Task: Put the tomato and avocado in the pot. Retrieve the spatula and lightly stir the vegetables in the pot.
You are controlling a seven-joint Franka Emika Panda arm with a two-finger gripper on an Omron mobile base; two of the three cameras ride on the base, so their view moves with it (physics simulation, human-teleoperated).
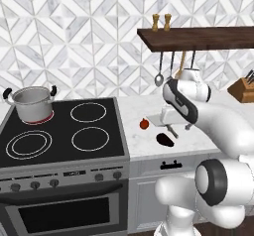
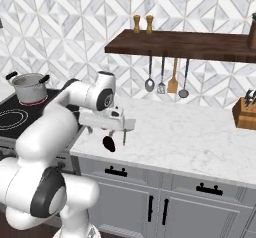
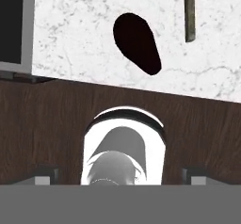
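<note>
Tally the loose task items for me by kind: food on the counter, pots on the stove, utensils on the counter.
Food on counter: 2, tomato and avocado
Pots on stove: 1, pot
Utensils on counter: 1, spatula
Total: 4

The pot point(image 1: 33, 103), small, shiny steel and cylindrical with two black side handles, stands upright on the back left burner of the stove, over a ring that glows red; in the right base view it point(image 2: 28, 88) sits at the far left. The tomato point(image 1: 144, 124), small, round and red, lies on the white marble counter just right of the stove. The avocado point(image 1: 164, 140), dark and egg-shaped, lies near it toward the counter's front edge; from the hand view it point(image 3: 136, 43) lies on its side just inside that edge. The spatula point(image 2: 161, 87), with a flat light-grey blade, lies on the counter near the avocado.
</note>
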